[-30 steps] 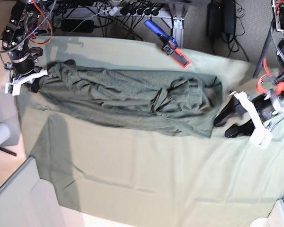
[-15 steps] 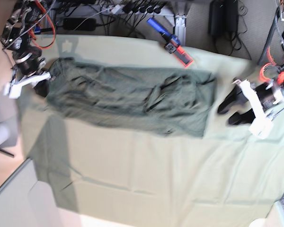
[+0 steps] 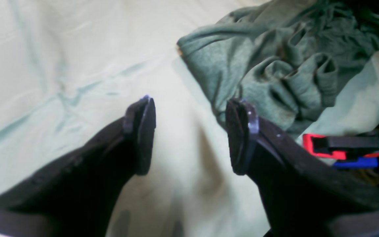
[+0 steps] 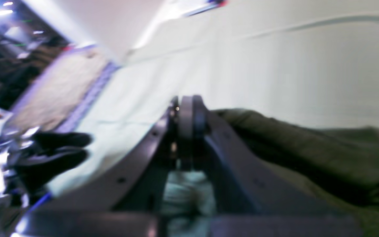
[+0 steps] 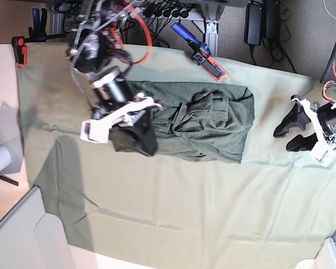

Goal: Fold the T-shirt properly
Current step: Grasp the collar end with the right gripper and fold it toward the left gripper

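Right end effector (image 5: 143,134) gripping T-shirt (image 5: 207,120), mint table cloth (image 5: 185,207), cabled floor (image 5: 157,17)

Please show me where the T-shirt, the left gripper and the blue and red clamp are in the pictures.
T-shirt (image 5: 213,120): base view, on the wrinkled flat part.
left gripper (image 3: 189,135): left wrist view, between its open fingertips.
blue and red clamp (image 5: 199,51): base view, on its middle.

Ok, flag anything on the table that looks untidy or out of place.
The T-shirt is bunched into wrinkled ridges near its middle rather than lying flat. A red and blue clamp lies at the table cloth's far edge.
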You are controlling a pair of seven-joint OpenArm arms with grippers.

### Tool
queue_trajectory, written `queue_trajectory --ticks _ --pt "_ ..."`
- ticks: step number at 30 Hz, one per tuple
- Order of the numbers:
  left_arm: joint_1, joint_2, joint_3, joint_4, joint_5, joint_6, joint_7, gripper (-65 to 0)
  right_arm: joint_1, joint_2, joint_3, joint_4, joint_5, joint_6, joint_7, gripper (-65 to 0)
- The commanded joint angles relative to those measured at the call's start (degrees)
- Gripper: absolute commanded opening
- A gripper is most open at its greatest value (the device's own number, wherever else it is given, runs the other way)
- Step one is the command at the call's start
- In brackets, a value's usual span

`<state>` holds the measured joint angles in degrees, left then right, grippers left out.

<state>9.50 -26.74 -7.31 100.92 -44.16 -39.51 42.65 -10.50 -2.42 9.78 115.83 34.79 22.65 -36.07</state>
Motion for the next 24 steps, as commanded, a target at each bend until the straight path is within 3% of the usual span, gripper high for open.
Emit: queue_trajectory --ticks 1,5,11,17,24 --pt "-0.74 -1.03 -0.33 1.11 -1.03 -0.49 -1.25 -28.1 0.48 -0.90 -1.90 1.16 -0.20 0.31 2.29 -65.0" --pt "-0.72 -1.92 -0.33 1.11 -1.01 -0.49 -1.22 -28.1 0.48 -4.04 -9.25 0.72 -6.03 0.28 4.66 -65.0" --pt "-0.74 -2.03 -0.33 1.11 -1.03 -0.49 -1.20 -28.1 0.55 -6.25 -16.02 -4.00 -10.82 0.31 7.43 -65.0" --pt "-0.74 -2.03 -0.33 1.11 -1.07 -0.49 -1.22 -28.1 0.66 -6.25 -20.68 -7.69 -15.23 0.28 11.78 -65.0" --pt "-0.74 -2.03 -0.33 1.11 -1.14 -0.49 -1.22 -28.1 3.37 -6.27 -25.86 -11.28 -18.95 0.26 12.11 -65.0"
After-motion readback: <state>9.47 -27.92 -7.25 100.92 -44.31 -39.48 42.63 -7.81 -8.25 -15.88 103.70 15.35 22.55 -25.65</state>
